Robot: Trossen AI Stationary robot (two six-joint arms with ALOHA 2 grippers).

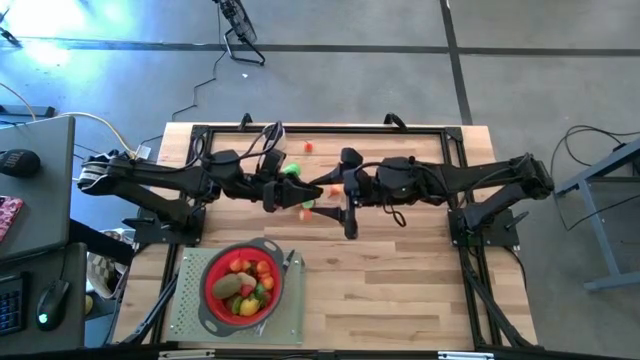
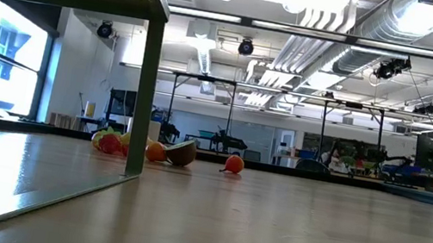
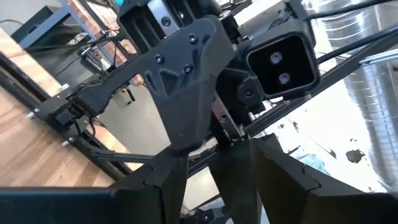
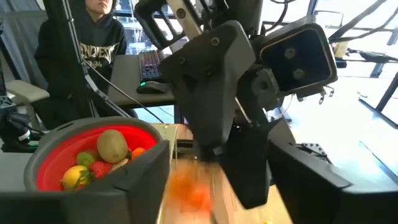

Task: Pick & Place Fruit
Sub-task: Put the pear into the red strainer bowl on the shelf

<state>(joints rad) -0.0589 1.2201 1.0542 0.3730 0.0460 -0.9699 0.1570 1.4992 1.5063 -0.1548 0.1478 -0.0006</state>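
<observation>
Left pincer (image 1: pixel 300 195) and right pincer (image 1: pixel 335 192) meeting tip to tip over the bench (image 1: pixel 400 290) at about twelve o'clock from its middle, both arms stretched level toward each other. In the right wrist view, right fingers (image 4: pixel 298 168) apart, with a blurred orange fruit (image 4: pixel 189 190) low between them and the left pincer's body close ahead; touching or free, cannot tell. Left pincer's own fingers (image 3: pixel 280 180) parted around the right pincer's tip; clamped or not, cannot tell. Red strainer (image 1: pixel 243 285) at seven o'clock on a grey raised metal stand, holding yellow, green and red fruit. Loose pieces lying near the pincers, one red piece (image 1: pixel 308 147) farther toward twelve. Person in a dark hooded top (image 4: pixel 93 43) seated beyond the strainer.
</observation>
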